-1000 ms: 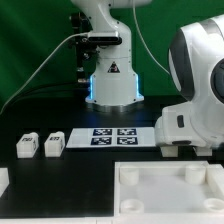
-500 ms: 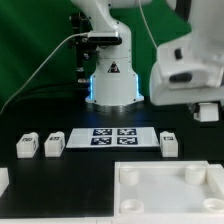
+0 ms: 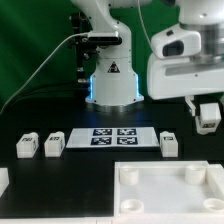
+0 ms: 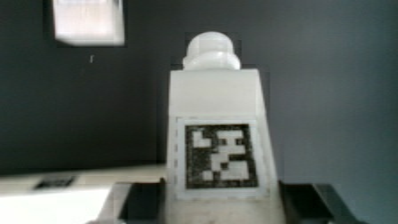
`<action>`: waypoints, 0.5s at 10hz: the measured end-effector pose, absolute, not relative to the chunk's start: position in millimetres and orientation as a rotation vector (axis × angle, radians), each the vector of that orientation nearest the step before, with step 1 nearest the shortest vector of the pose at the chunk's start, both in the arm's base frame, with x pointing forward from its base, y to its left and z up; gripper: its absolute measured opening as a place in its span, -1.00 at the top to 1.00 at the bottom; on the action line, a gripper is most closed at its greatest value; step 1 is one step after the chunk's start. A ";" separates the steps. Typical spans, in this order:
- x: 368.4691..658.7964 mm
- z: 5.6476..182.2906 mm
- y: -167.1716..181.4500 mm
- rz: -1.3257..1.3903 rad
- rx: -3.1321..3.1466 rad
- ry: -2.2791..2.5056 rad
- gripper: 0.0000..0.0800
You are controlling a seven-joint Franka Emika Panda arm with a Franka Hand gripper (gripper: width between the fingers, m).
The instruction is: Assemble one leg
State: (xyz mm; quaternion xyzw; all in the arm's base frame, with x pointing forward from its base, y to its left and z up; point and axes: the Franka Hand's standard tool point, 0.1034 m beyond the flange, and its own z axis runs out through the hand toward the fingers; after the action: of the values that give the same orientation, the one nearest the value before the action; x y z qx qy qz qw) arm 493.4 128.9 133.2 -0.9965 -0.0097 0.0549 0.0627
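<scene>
My gripper (image 3: 207,108) is at the exterior view's right, lifted above the table and shut on a leg (image 3: 207,117), a small white block. In the wrist view the leg (image 4: 221,110) stands between my fingers (image 4: 146,202), its black-and-white marker facing the camera and its rounded peg pointing away. My gripper (image 4: 224,205) clamps its near end. Three more legs stand on the black table: two at the exterior view's left (image 3: 27,146) (image 3: 53,143) and one at the right (image 3: 169,143).
The marker board (image 3: 112,137) lies mid-table before the robot base (image 3: 112,85). The large white tray-like piece (image 3: 165,190) with round sockets fills the front right. Another white part (image 3: 3,181) shows at the front left edge. A white block (image 4: 89,20) shows blurred in the wrist view.
The arm has risen from low over the table's right side, carrying the leg up with it. The leg standing on the table at the right is now uncovered.
</scene>
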 end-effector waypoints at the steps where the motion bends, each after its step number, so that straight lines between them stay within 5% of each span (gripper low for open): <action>1: 528.9 163.7 113.0 0.000 -3.025 -0.011 0.27; 3: 567.3 188.3 116.8 -0.316 -3.034 -0.084 0.27; 5: 567.3 185.3 118.5 -0.611 -2.968 -0.078 0.27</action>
State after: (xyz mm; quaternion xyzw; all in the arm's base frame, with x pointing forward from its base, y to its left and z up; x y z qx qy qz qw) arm 567.3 118.5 185.3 -0.9776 -0.0259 -0.2012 0.0553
